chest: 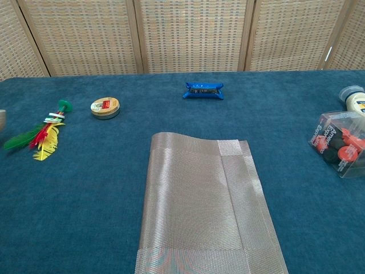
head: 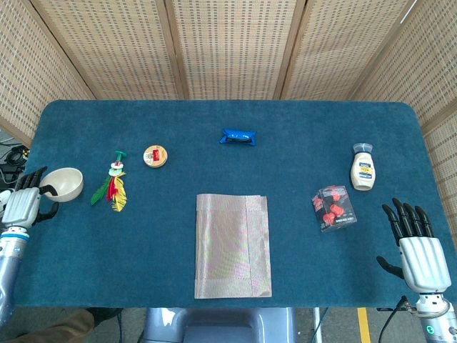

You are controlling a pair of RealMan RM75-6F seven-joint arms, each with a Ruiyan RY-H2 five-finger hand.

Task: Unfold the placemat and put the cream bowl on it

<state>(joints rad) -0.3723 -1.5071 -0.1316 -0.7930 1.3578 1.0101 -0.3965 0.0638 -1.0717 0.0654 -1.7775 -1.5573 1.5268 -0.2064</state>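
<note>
Woven grey placemat (head: 233, 245) lies folded mid-bench, only the bowl moved so far: left hand (head: 21, 206) fingers grip the round cream bowl (head: 63, 184) far left, right hand (head: 419, 247) fingers spread, empty.

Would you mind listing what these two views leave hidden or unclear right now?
- Cream bowl: the chest view cuts it off at the left edge, leaving a sliver.
- Left hand: seen only in the head view, at the left edge.
- Right hand: outside the chest view.
- Placemat: its near end is cut off by the chest view's bottom edge.
- Bottle: label too small to read.
</note>
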